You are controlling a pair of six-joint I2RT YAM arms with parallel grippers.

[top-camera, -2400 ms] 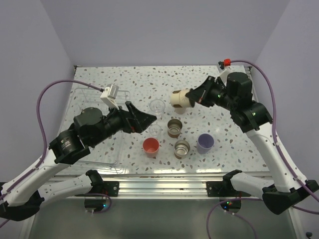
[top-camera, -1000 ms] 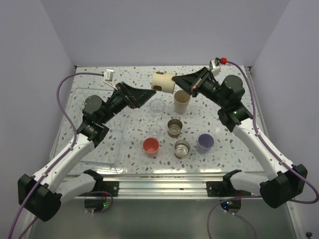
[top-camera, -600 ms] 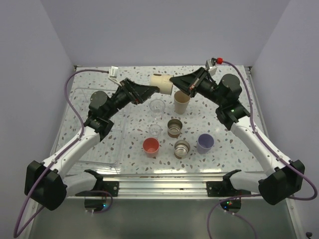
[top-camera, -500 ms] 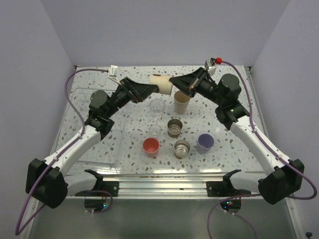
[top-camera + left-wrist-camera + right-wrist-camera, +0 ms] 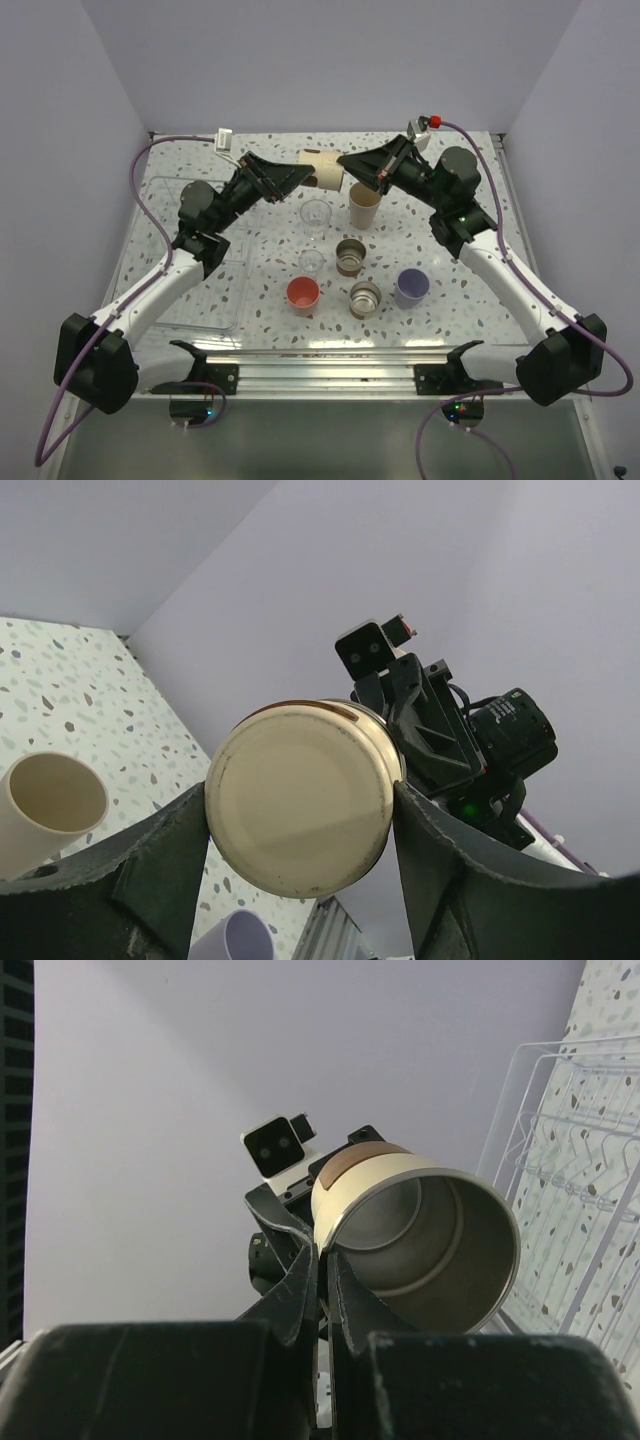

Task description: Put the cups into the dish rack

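Note:
A cream cup with a brown band (image 5: pixel 322 168) hangs on its side in mid-air above the table's back, held from both ends. My right gripper (image 5: pixel 348 165) is shut on its rim, one finger inside the mouth (image 5: pixel 322 1260). My left gripper (image 5: pixel 300 172) is shut on its base, both fingers touching the sides of the cup (image 5: pixel 300 810). On the table stand the tall beige cup (image 5: pixel 364 206), two clear cups (image 5: pixel 316 214) (image 5: pixel 311 262), two banded cream cups (image 5: pixel 351 256) (image 5: pixel 365 298), the coral cup (image 5: pixel 303 293) and the lavender cup (image 5: pixel 412 287). The dish rack (image 5: pixel 140 215) lies at the left.
The dish rack's ridges (image 5: pixel 570 1150) show behind the held cup in the right wrist view. White walls enclose the speckled table on three sides. Purple cables arch over both arms. A metal rail (image 5: pixel 330 370) runs along the near edge.
My left gripper has reached over to the cup held by my right gripper and its fingers have come in onto the cup's base. The right gripper keeps its hold on the rim.

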